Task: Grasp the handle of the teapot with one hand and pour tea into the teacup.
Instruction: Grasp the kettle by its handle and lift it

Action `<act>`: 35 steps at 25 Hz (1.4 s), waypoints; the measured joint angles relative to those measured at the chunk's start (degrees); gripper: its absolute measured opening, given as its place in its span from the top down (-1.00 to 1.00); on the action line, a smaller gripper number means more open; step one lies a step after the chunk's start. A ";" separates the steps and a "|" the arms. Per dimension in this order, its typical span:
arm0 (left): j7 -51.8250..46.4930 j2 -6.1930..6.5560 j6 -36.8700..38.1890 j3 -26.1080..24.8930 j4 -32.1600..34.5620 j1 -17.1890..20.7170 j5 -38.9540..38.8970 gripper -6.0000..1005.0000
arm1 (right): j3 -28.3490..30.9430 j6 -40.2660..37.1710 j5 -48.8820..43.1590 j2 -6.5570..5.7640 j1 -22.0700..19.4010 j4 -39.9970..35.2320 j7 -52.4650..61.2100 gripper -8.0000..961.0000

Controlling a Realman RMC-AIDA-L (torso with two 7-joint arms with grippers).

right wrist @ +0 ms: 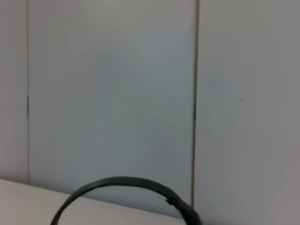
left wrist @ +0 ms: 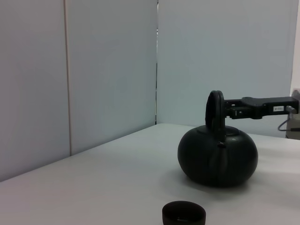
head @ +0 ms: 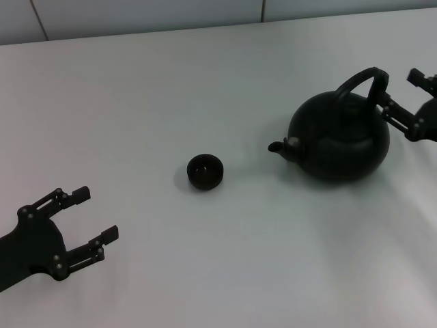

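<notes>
Risk is judged to lie mostly in the grasp. At the near left of the table (head: 205, 68), the left gripper (head: 95, 219) is parked with its fingers spread wide and nothing held. The teacup (head: 205, 171) is set near the middle, well apart from it. To the cup's right the teapot (head: 339, 137) is seated upright, its spout (head: 280, 146) aimed at the cup. The right gripper (head: 397, 92) is placed at the handle (head: 358, 80) with its fingers apart (contact cannot be told). If the arch is pinched off-centre, the heavy pot may be swung or slipped; tea may also be spilled beside so small a cup.
</notes>
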 joint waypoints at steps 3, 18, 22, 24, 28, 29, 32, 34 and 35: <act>-0.02 0.00 0.00 0.00 0.00 0.00 0.00 -0.61 | -0.87 1.23 -0.22 -0.05 1.29 -0.12 0.42 -0.52; -0.04 0.08 0.00 0.00 -0.71 -0.08 -0.85 -0.61 | -2.47 4.10 -0.15 -0.21 2.57 -0.29 1.65 -0.47; -0.09 0.04 0.00 0.00 -0.70 -0.19 -0.85 -0.61 | -3.50 4.09 -0.33 -0.33 2.81 -0.35 2.24 -0.32; -0.10 0.04 0.00 0.00 -0.70 -0.21 -0.85 -0.61 | -4.28 4.09 -0.33 -0.36 2.94 -0.40 2.30 -0.17; -0.11 0.01 0.00 -0.04 -0.70 -0.27 -0.85 -0.61 | -4.81 4.32 -0.38 -0.39 3.36 -0.43 2.59 0.15; -0.11 0.01 0.00 -0.18 -0.70 -0.29 -0.85 -0.61 | -4.83 4.33 -0.39 -0.42 3.46 -0.42 2.68 0.25; -0.11 0.00 0.00 -0.55 -0.70 -0.35 -0.85 -0.61 | -4.82 4.34 -0.39 -0.46 3.66 -0.43 2.90 0.55; -0.11 0.00 0.00 -0.59 -0.70 -0.40 -0.84 -0.61 | -4.82 4.34 -0.38 -0.46 3.69 -0.43 2.95 0.73; -0.11 0.00 0.00 -0.59 -0.70 -0.42 -0.84 -0.61 | -4.83 4.35 -0.35 -0.46 3.71 -0.41 2.99 0.82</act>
